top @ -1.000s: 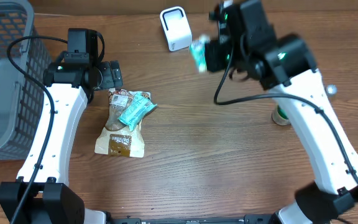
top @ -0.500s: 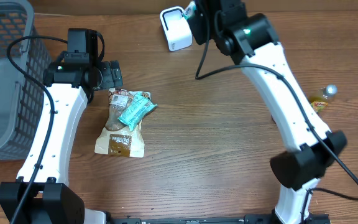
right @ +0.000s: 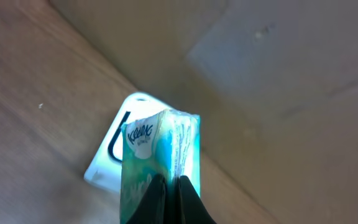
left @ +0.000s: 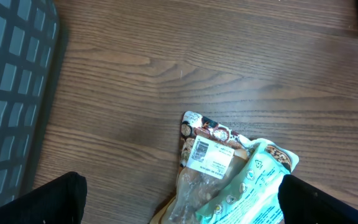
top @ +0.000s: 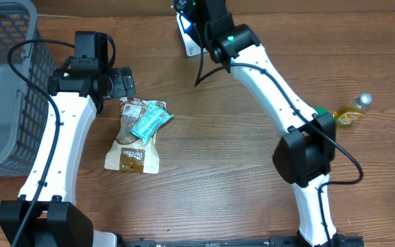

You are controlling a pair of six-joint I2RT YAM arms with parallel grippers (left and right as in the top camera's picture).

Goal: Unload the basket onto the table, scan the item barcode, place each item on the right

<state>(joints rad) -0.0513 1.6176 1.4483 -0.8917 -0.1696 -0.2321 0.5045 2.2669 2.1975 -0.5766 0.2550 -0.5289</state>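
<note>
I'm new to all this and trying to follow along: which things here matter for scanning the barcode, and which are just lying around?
In the job:
tissue pack, pinched in the right fingers
white scanner just beyond it

Lying about:
brown snack pouch
teal packet on top of it
grey basket
small bottle

We see the right arm (top: pixel 266 68) stretched over the white scanner (top: pixel 190 46) at the far edge — the left gripper (top: pixel 129 84) sits just beside a snack pouch and a teal packet.
</note>
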